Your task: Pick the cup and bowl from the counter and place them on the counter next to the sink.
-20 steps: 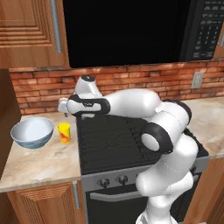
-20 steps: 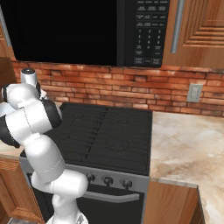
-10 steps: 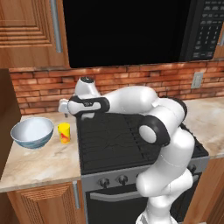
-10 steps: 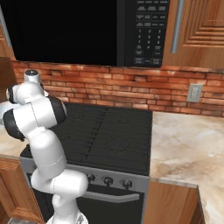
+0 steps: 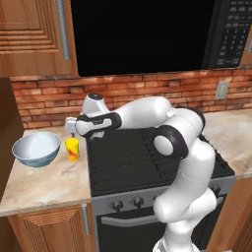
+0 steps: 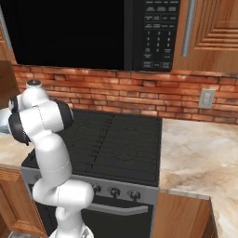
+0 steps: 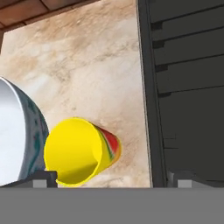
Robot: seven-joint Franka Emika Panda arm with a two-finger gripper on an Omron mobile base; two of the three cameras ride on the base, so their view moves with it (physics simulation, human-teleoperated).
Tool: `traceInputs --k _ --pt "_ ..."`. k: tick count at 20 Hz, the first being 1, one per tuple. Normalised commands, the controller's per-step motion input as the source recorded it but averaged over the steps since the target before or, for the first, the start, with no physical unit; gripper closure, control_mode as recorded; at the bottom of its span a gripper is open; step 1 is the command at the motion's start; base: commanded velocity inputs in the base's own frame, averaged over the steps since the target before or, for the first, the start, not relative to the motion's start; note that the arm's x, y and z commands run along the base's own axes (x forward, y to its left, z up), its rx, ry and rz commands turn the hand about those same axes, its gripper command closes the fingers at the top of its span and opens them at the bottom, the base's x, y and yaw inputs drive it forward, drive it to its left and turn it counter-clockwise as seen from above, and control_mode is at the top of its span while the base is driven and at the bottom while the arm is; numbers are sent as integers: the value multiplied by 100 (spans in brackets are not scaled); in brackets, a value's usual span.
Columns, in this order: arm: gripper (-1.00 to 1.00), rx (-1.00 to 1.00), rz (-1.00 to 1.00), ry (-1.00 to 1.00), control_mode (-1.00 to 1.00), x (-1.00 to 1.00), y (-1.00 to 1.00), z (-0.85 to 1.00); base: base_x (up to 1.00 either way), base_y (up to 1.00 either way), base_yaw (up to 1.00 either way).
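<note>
The small yellow cup [image 5: 72, 149] with a red-orange mark stands on the beige counter [image 5: 44, 183] just left of the black stove. The wide bowl [image 5: 35, 147], white inside and blue-grey outside, sits close to the cup's left. My gripper [image 5: 71, 129] hovers just above and behind the cup, open and holding nothing. In the hand view the cup [image 7: 81, 151] lies between my spread fingertips [image 7: 41, 178], nearer the left one. The bowl [image 7: 17, 140] almost touches the cup there. The sink is out of view.
The black stove top [image 5: 147, 157] runs right beside the cup, its edge [image 7: 146, 109] close to it. A brick wall [image 5: 44, 96] backs the counter, with wooden cabinets and a microwave above. More counter [image 6: 200, 153] lies right of the stove.
The hand has sunk a little toward the cup and the arm has swung slightly. The jaws stay open; cup and bowl have not moved.
</note>
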Motion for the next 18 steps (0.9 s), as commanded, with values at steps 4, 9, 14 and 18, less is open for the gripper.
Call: traceInputs --k 4,9,14,18 --pt "-100 0 0 0 -100 0 1 -36 0 0 0" --pt "-100 0 0 0 -100 0 0 -31 0 0 0" --pt "-100 0 0 0 -100 0 0 -26 0 0 0" --pt "-100 0 0 0 -100 2 2 -23 0 0 0"
